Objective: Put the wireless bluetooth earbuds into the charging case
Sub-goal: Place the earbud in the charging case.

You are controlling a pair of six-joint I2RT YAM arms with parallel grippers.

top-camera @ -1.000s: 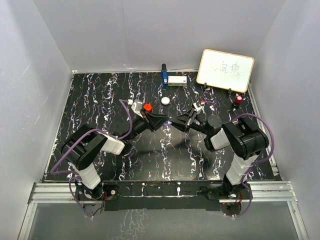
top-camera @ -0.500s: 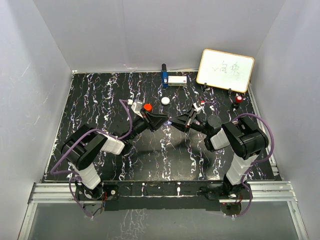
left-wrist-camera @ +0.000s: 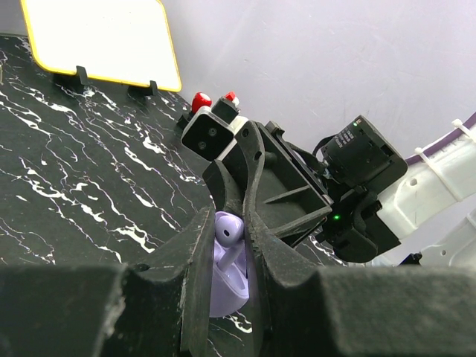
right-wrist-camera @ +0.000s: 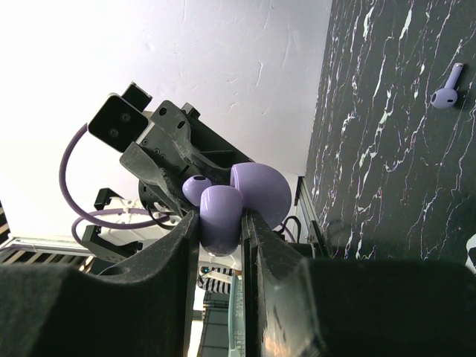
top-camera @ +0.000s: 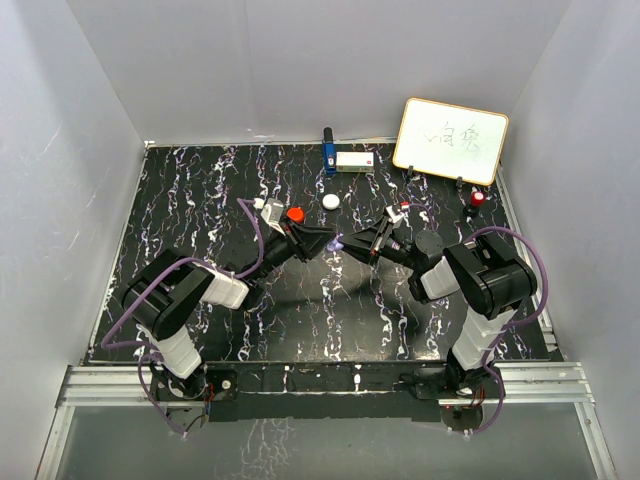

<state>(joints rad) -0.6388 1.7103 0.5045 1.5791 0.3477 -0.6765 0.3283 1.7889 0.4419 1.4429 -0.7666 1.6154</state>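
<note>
My left gripper (left-wrist-camera: 227, 222) is shut on a lavender earbud (left-wrist-camera: 225, 232), its stem pointing into the open lavender charging case (left-wrist-camera: 229, 286) just behind it. My right gripper (right-wrist-camera: 221, 227) is shut on that case (right-wrist-camera: 220, 214), whose round lid (right-wrist-camera: 262, 190) stands open. The earbud's head (right-wrist-camera: 195, 188) shows at the case's mouth. Both grippers meet above the table's middle, the left (top-camera: 325, 241) against the right (top-camera: 349, 245). A second lavender earbud (right-wrist-camera: 445, 95) lies loose on the black marbled table. I see no red or white earbuds.
A round red pod (top-camera: 295, 214) and a round white pod (top-camera: 331, 201) lie just behind the grippers. A whiteboard (top-camera: 450, 140) stands at the back right, with a small red object (top-camera: 478, 198) below it. A blue item (top-camera: 329, 152) and a white box (top-camera: 354, 160) sit at the back.
My left gripper has barely moved, with the earbud still at the case in my right gripper. The right arm has barely moved.
</note>
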